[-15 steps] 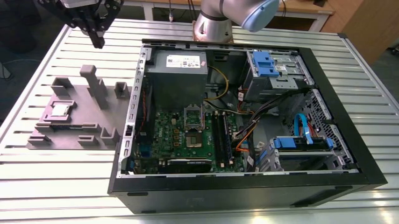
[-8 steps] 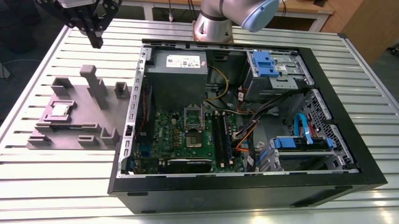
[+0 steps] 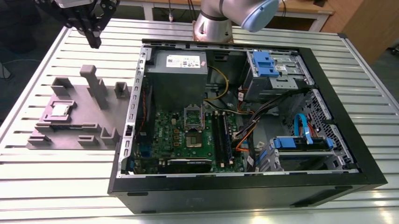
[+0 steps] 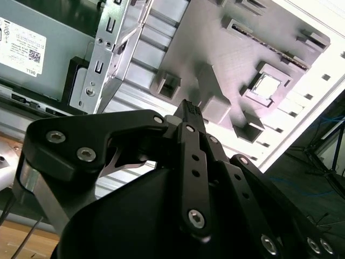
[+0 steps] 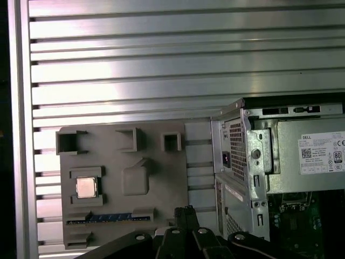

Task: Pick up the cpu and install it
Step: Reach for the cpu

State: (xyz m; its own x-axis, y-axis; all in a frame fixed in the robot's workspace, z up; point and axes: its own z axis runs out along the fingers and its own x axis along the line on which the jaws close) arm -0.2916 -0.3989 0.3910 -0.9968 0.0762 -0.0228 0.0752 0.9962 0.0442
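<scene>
Gripper (image 3: 94,43) high, fingers together, empty. In the exterior view, cpu (image 3: 60,110) at seven o'clock from it — nested flat in a grey holder (image 3: 87,119), likely for square pickup.

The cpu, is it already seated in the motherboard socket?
No, the cpu lies in a recess of the grey fixture, outside the computer case.

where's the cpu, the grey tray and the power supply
cpu (image 3: 60,109): exterior view, middle of its metal top
grey tray (image 3: 84,114): exterior view, bare base beside the cpu
power supply (image 3: 177,84): exterior view, grey face below its label
</scene>
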